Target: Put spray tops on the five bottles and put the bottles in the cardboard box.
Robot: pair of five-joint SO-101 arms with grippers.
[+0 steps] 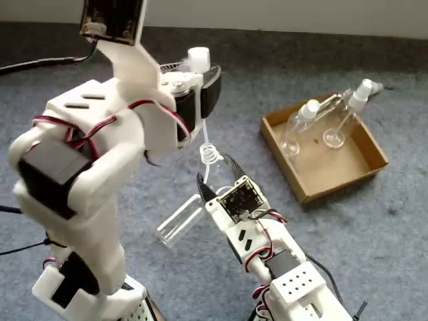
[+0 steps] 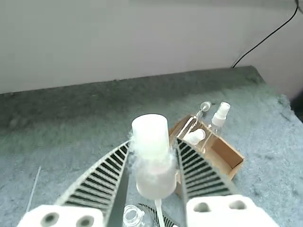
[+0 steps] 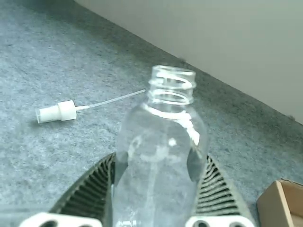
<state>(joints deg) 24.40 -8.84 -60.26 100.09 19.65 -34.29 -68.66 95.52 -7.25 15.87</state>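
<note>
Three topped bottles lie in the cardboard box. Left jaws hold a spray top, right jaws an open bottle; I think more are left to do.

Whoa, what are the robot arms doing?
The left gripper holds a white spray top up high, its thin tube hanging down. The right gripper holds a clear bottle with an open neck beneath it. The top isn't on yet. In the cardboard box lie three bottles with tops on.
</note>
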